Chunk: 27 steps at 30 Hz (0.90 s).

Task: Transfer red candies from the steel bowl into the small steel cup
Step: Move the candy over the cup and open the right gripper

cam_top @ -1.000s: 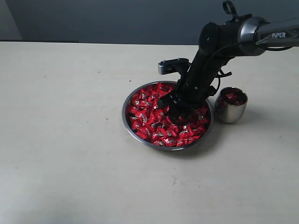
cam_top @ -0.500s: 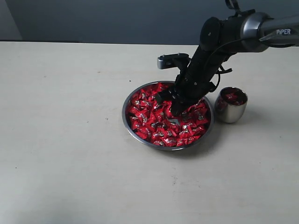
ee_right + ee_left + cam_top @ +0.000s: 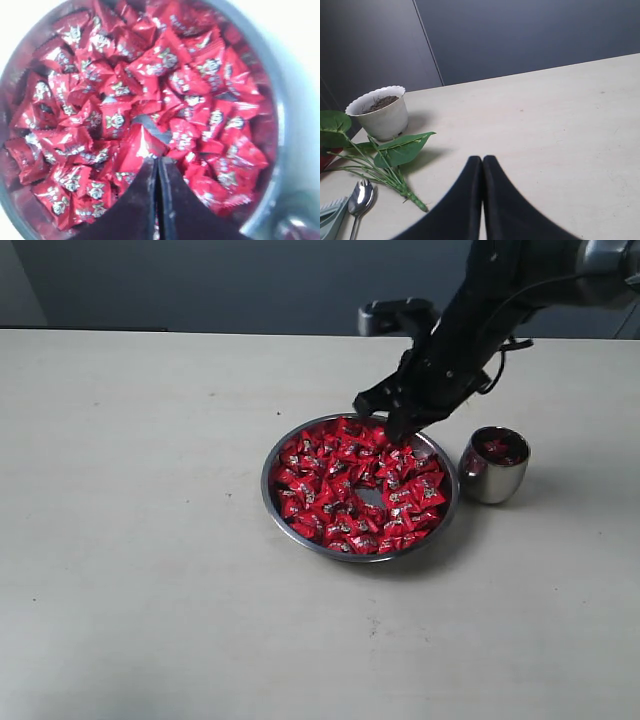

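The steel bowl (image 3: 268,490) sits mid-table, full of red candies (image 3: 325,490), with a bare patch of steel near its middle. To its right stands the small steel cup (image 3: 492,480) with some red candies inside. My right gripper (image 3: 392,426) hangs above the bowl's far rim, lifted clear of the pile. In the right wrist view its jaws (image 3: 156,161) are shut, and one red candy (image 3: 144,144) is pinched at their tips above the bowl (image 3: 277,125). My left gripper (image 3: 482,159) is shut and empty over bare table, outside the exterior view.
The left wrist view shows a white pot of soil (image 3: 380,112), a leafy green stem (image 3: 400,150) and a spoon (image 3: 360,195) lying on the table near the left gripper. The table top (image 3: 150,540) is pale beige.
My right gripper has risen out of the candy pile and shifted toward the bowl's far right rim, leaving a bare patch of steel in the middle of the candies.
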Tool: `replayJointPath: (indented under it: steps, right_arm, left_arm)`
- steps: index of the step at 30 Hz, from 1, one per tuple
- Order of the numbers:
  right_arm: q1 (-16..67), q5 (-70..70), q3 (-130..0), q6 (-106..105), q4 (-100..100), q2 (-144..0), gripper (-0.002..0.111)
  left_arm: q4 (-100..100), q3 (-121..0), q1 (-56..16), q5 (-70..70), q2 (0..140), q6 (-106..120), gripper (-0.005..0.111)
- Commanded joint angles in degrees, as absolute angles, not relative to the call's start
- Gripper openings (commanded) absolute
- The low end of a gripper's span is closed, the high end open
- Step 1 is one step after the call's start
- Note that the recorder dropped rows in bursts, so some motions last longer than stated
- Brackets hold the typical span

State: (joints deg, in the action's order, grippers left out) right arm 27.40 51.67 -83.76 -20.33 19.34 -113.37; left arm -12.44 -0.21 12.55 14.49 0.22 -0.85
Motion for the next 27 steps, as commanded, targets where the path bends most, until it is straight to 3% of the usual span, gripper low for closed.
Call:
replayJointPath:
  steps: [1, 12, 23, 25, 27]
  right_arm:
    - [20.85, 53.90, -83.68, -20.36, 18.49, -108.57, -0.001]
    - [10.09, 52.63, -76.47, -20.36, 18.49, -106.28, -0.001]
    - [9.17, 48.81, -73.47, -20.36, 19.07, -107.22, -0.001]
    - [9.17, 48.77, -73.47, -20.36, 19.07, -107.84, 0.004]
    - [9.17, 48.72, -73.47, -20.36, 19.64, -108.22, 0.017]
  left_arm:
    - [-12.71, 0.00, 12.39, 13.86, 0.00, -1.07, 0.000]
    - [-12.71, 0.00, 12.39, 13.86, 0.00, -1.07, 0.000]
    - [-12.71, 0.00, 12.39, 13.86, 0.00, -1.07, 0.000]
    - [-12.71, 0.00, 12.39, 13.86, 0.00, -1.07, 0.000]
    - [-12.71, 0.00, 12.39, 13.86, 0.00, -1.07, 0.000]
